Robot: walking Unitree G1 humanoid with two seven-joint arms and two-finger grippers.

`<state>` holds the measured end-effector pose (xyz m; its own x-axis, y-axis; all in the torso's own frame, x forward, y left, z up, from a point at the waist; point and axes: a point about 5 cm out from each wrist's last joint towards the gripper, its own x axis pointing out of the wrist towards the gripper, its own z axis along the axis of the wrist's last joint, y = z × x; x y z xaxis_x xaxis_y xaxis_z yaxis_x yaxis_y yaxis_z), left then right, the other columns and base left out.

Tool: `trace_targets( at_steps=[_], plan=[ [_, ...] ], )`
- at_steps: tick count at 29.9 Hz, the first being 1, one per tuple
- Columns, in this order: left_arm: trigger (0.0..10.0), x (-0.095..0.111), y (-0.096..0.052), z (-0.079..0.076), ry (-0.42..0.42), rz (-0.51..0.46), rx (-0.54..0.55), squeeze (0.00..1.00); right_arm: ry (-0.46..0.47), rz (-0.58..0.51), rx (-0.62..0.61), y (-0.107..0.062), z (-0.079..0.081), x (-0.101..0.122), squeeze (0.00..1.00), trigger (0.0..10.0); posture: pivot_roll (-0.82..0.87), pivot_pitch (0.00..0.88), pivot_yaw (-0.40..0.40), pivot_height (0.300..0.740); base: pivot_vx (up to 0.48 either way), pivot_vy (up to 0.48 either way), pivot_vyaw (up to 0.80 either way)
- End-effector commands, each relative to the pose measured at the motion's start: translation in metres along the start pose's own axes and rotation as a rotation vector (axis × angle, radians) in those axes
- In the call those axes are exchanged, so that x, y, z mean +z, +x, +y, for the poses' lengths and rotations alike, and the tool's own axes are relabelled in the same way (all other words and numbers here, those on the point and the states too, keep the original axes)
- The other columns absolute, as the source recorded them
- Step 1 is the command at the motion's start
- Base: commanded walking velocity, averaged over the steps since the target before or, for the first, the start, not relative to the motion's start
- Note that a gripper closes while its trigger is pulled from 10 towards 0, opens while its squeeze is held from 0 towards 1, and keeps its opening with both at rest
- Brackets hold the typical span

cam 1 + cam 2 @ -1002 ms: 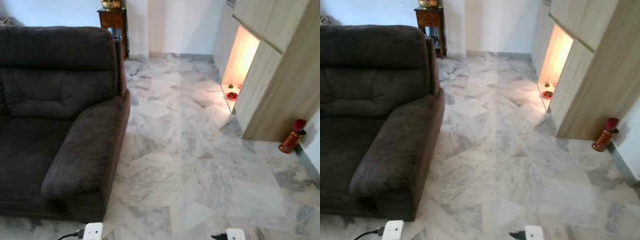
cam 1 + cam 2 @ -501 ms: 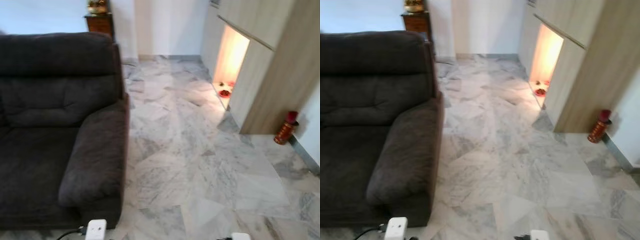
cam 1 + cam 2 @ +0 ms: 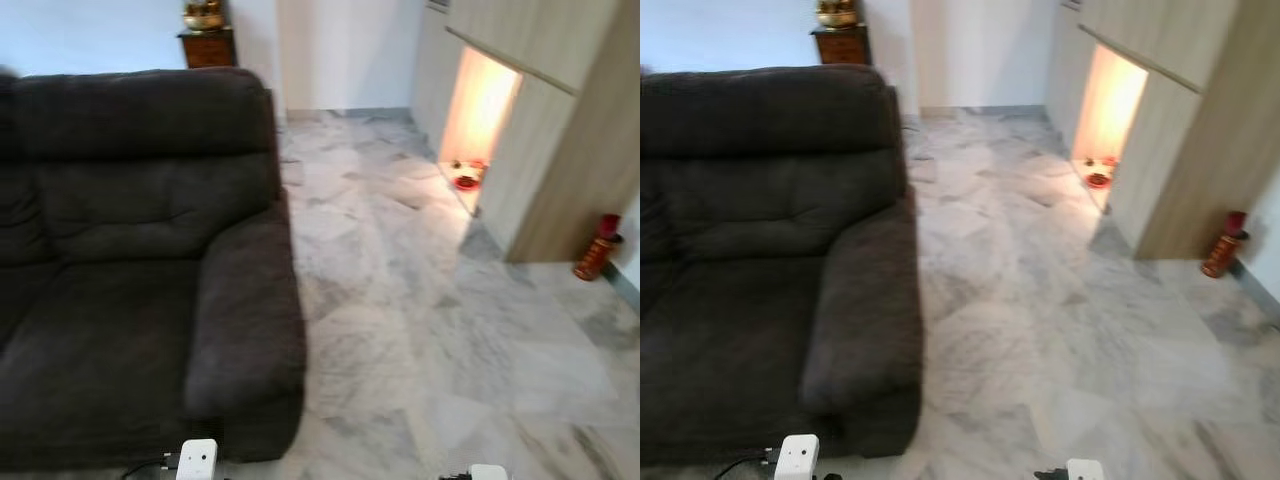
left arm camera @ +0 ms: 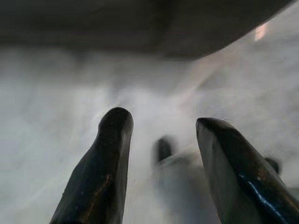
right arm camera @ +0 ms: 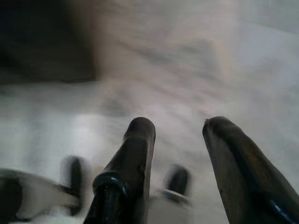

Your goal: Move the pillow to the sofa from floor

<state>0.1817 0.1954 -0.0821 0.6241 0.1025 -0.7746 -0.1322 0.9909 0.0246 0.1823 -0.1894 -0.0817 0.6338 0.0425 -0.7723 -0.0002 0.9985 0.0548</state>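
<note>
A dark brown fabric sofa [image 3: 130,280] takes up the left half of the eye views, its right armrest [image 3: 250,320] nearest the marble floor [image 3: 440,300]. In the left wrist view my left gripper [image 4: 161,121] hangs open over blurred pale floor, with the sofa's dark underside behind it. In the right wrist view my right gripper [image 5: 180,126] is also open with nothing between its fingers, above the floor. White parts of my arms [image 3: 197,460] peek in at the bottom edge of the eye views.
A wooden cabinet wall [image 3: 560,150] with a lit niche [image 3: 480,110] stands on the right. A red bottle-like object [image 3: 597,250] sits on the floor beside it. A small wooden side table [image 3: 207,45] stands behind the sofa. Open marble floor stretches ahead.
The camera has turned left: the sofa now fills more of the view and the cabinet and red object have slid right. Both arms still hang low.
</note>
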Motion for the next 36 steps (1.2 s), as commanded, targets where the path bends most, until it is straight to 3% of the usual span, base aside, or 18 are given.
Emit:
trace_targets(
  at_steps=[1, 10, 15, 21, 28, 36],
  plan=[
    [10.0, -0.0127, -0.0088, 0.0565, -0.043, 0.086, 0.113, 0.00, 0.215, 0.047, 0.040, 0.0065, 0.0138, 0.0099, 0.00, 10.0, 0.12, 0.000, 0.005, 0.740, 0.000, 0.480, 0.00],
    [10.0, -0.0138, -0.0099, 0.0604, -0.034, 0.090, 0.118, 0.00, 0.203, 0.049, 0.044, 0.0065, 0.0152, 0.0090, 0.00, 10.0, 0.13, 0.000, 0.009, 0.740, 0.000, 0.480, 0.00],
    [10.0, -0.0142, -0.0098, 0.0594, -0.034, 0.091, 0.116, 0.00, 0.182, 0.047, 0.048, 0.0064, 0.0146, 0.0093, 0.00, 10.0, 0.13, 0.000, 0.007, 0.740, 0.000, 0.480, 0.73],
    [10.0, -0.0116, -0.0090, 0.0586, -0.033, 0.084, 0.114, 0.00, 0.237, 0.039, 0.053, 0.0066, 0.0161, 0.0096, 0.00, 10.0, 0.13, 0.000, 0.006, 0.740, 0.000, 0.480, 0.40],
    [10.0, -0.0093, -0.0087, 0.0601, -0.035, 0.078, 0.118, 0.00, 0.232, 0.038, 0.057, 0.0070, 0.0170, 0.0111, 0.00, 10.0, 0.14, 0.000, -0.005, 0.740, 0.000, 0.480, 0.00],
    [10.0, -0.0081, -0.0083, 0.0588, -0.035, 0.063, 0.118, 0.00, 0.228, 0.041, 0.054, 0.0068, 0.0148, 0.0111, 0.00, 10.0, 0.15, 0.000, -0.026, 0.740, 0.000, 0.042, 0.00]
  ],
)
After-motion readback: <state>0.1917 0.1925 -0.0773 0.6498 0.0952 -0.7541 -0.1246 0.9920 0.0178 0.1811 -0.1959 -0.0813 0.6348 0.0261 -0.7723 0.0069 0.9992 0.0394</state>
